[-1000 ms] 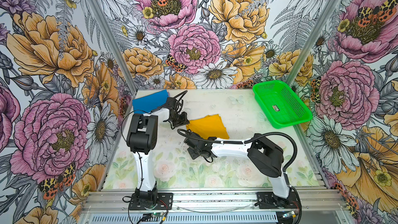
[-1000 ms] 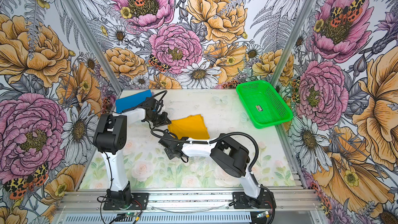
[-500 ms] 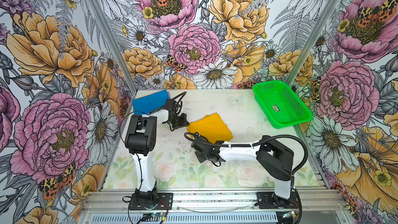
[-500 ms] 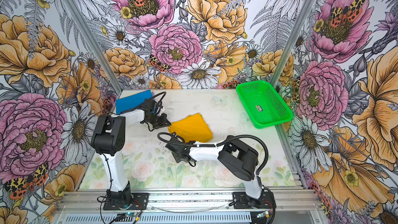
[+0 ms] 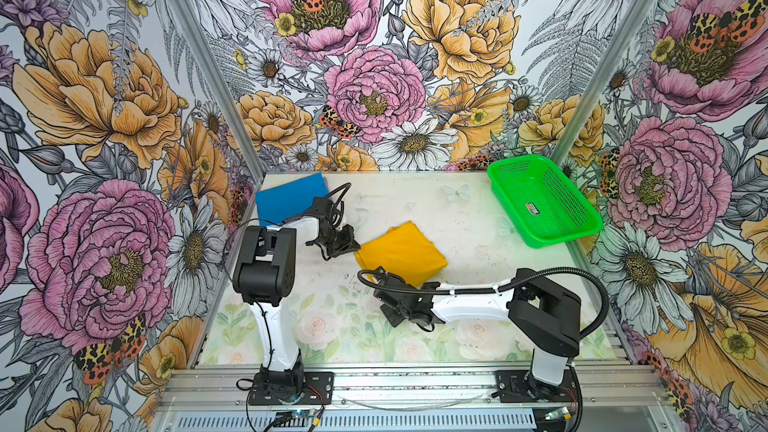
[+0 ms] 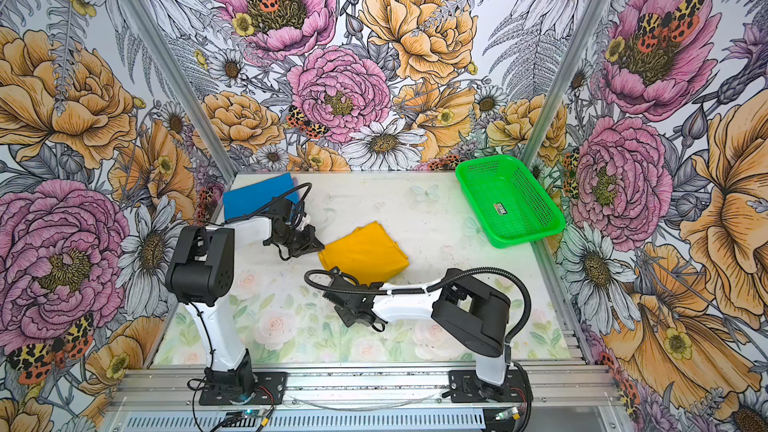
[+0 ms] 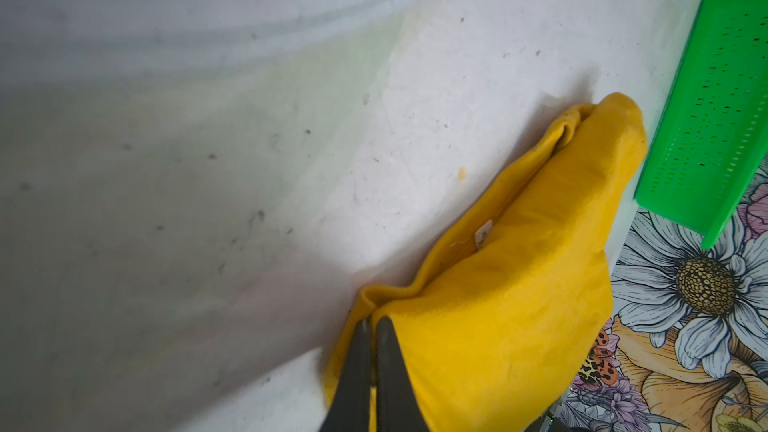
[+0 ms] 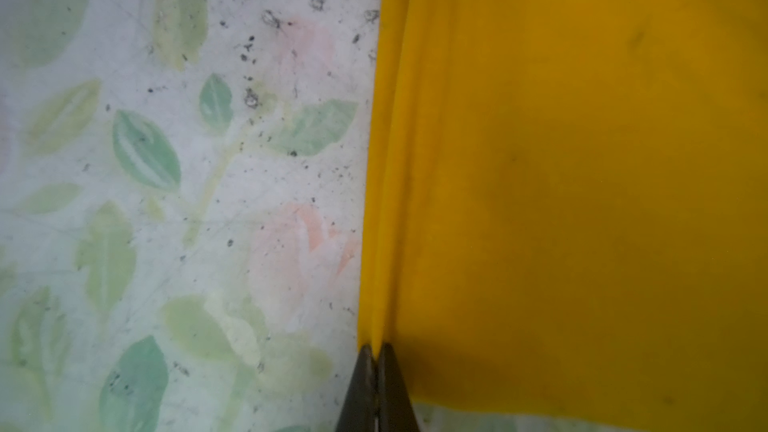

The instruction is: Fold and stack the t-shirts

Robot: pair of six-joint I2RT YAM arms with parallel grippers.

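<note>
Trouble could start at the far left. Seen from above, with twelve o'clock at the back wall, the blue shirt (image 5: 286, 203) lies folded flat at about ten o'clock on the table (image 5: 415, 201). The left arm (image 5: 303, 224) reaches across its near edge. If that arm swings low, it could drag the blue shirt and mess up its fold.

Next comes the left gripper (image 7: 371, 326). Its jaws are closed on the yellow shirt (image 5: 401, 251), pinching the corner at the shirt's nine o'clock. Only a small bit of cloth sits between the tips. A quick pull could make it slip out.

The yellow shirt lies folded near the middle of the table, well apart from the blue one. Its layers gape a little along one edge in the left wrist view. If it is lifted by just two spots, the layers could fall open.

The right gripper (image 8: 376, 349) is closed too, nipping the very edge of the yellow shirt at its six o'clock. If the two arms move at different speeds, the shirt could stretch or twist.

To make the stack, the yellow shirt probably has to go to ten o'clock, and the left arm stands in that path.

The green basket (image 5: 561, 238) sits at two o'clock, well apart, and blocks nothing.
</note>
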